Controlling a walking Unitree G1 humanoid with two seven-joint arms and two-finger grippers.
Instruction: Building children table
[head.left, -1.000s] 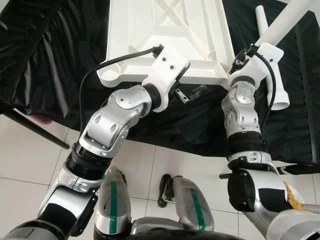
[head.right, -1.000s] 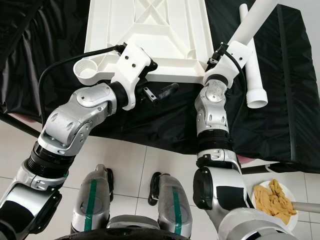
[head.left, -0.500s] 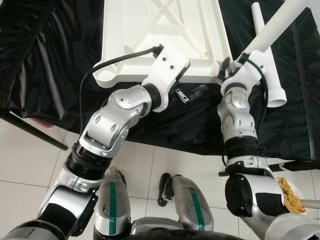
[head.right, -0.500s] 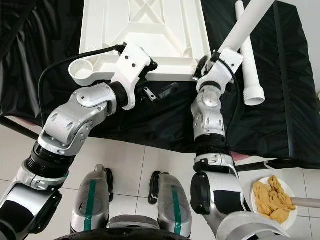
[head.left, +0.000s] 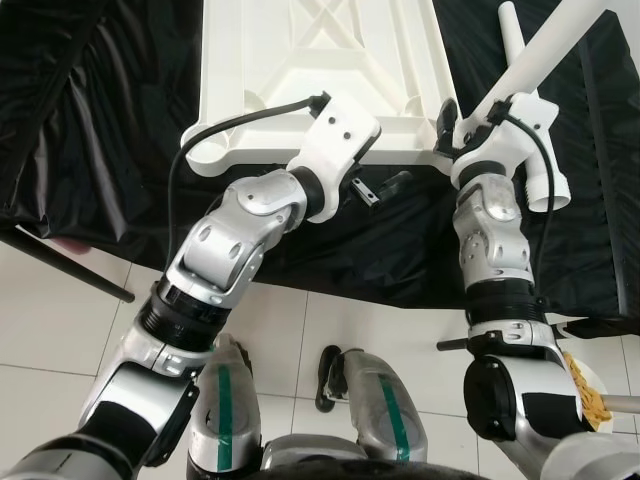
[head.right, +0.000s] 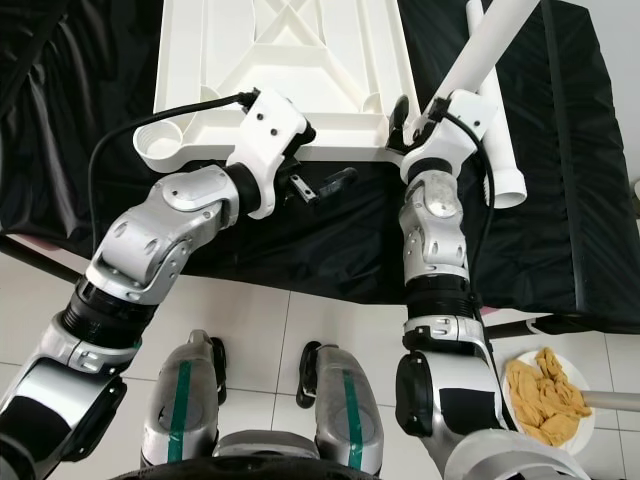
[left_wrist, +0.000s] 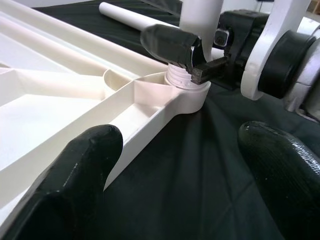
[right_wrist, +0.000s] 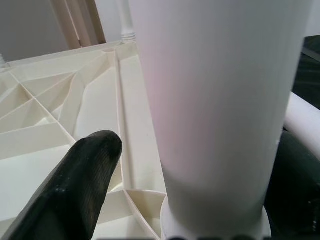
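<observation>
Children's table top (head.left: 320, 70), white and flipped underside up, lies on the black-draped tabletop (head.left: 90, 120). At its near right corner socket (left_wrist: 186, 90) a white leg (head.right: 480, 50) stands, threaded end seated in the socket, the right pincer (head.right: 415, 115) open around it. Within the last second that wrist has shifted slightly and turned at the leg, so screwing it in is probably next. The left pincer (head.left: 385, 188) hovers open below the near edge. 1 spare leg (head.left: 535, 120) lies to the right of the table top.
</observation>
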